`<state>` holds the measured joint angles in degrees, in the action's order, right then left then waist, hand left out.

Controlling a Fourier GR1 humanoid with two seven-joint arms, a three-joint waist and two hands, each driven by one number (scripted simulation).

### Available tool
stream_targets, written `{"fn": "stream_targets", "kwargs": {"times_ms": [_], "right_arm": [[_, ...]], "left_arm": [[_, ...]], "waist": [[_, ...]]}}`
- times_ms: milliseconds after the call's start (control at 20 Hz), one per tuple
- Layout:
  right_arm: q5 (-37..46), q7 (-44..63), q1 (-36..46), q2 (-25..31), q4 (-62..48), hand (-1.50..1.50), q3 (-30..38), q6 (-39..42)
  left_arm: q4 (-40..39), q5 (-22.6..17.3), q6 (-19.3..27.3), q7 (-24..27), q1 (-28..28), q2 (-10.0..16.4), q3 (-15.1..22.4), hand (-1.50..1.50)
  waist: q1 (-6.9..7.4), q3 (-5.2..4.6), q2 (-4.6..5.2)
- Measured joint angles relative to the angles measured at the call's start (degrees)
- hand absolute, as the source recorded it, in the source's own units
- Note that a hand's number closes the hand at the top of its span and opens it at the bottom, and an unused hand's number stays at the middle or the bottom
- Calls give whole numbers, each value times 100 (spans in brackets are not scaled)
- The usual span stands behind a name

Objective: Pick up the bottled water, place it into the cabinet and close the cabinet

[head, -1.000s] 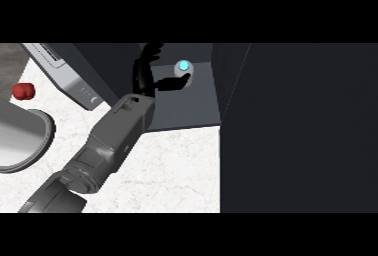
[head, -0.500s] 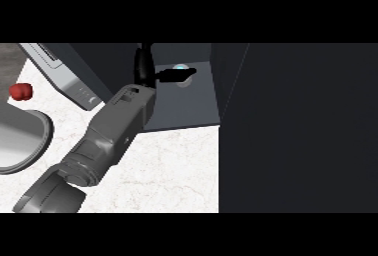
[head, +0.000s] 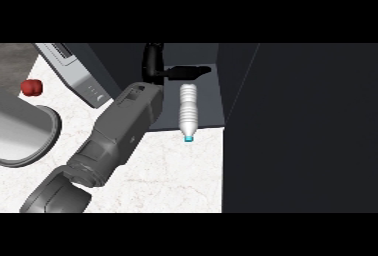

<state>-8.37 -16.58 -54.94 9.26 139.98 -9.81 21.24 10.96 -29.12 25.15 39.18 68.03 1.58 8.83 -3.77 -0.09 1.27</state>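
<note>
The white, speckled surface (head: 162, 170) runs from the near edge up to a dark cabinet (head: 210, 107) at the far side. A big dark panel (head: 310, 125) fills the whole right side. On the far left there is a small red thing (head: 29, 87), next to it a grey box (head: 74, 70) standing at a slant, and nearer a big round grey cylinder (head: 22, 135) cut off by the left edge. A grey arm (head: 118, 135) comes in from the near left and goes up into the cabinet. A moment ago the bottled water (head: 189, 111) stood upright in the left robot hand (head: 153, 62), with its cap and part of its white body showing. Now it lies on its side on the cabinet floor. The robot hand is just beyond the bottle's far end, its fingers spread apart and holding nothing. I cannot tell if one black finger touches the bottle. The bottle points near and far, and its blue cap (head: 189, 138) sticks out over the cabinet's near edge, above the white surface. Nothing else shows inside the cabinet.
</note>
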Motion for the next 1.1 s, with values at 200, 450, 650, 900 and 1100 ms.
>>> {"fn": "stream_targets", "kwargs": {"times_ms": [200, 450, 650, 900, 1100], "right_arm": [[4, 85, -6, -94, 28, -150, -130, -77], [-31, 138, -115, -28, 81, -150, -25, -27], [-15, 137, -146, -97, 75, -150, -65, -58], [28, 206, -111, -165, 66, -150, -175, -123], [83, 269, -91, -257, 75, -150, -361, -231]], "left_arm": [[68, -10, -176, 61, -38, -67, -66, -150], [500, -93, -259, 35, -384, -125, 75, -150], [1137, -248, -327, -113, -908, -145, 435, -150], [2169, -520, -530, -286, -1640, -154, 985, -150], [3146, -740, -659, -493, -2244, -156, 1432, -150]], "waist": [[94, 3, -49], [182, 6, -111], [244, 7, -154], [304, 7, -173], [363, 6, -185]]}}
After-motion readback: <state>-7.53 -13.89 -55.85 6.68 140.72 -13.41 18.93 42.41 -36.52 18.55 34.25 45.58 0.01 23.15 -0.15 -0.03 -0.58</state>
